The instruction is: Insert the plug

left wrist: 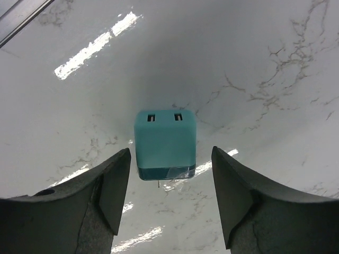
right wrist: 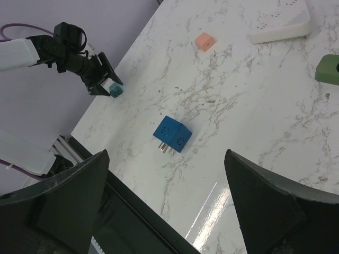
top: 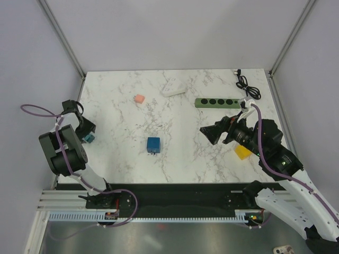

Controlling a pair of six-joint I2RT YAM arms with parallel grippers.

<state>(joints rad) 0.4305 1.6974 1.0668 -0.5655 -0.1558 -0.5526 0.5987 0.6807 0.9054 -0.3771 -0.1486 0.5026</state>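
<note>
Fingers (right wrist: 69,201) apart on both: right gripper (top: 206,135) idles high above the table, well away from bright-blue cube-shaped plug (top: 153,144); left gripper (top: 87,133), beyond plug, straddles teal cube (left wrist: 165,143).

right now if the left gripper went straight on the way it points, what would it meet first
The small teal charger: it sits dead ahead of the left gripper, centred between its open jaws, on the table. Depth is unclear, but nothing shows before it.

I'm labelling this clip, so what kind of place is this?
Probably a robot lab test cell: a white marble-patterned table enclosed by plain grey panels, holding a green power strip and bright-blue cube-shaped plug.
</note>
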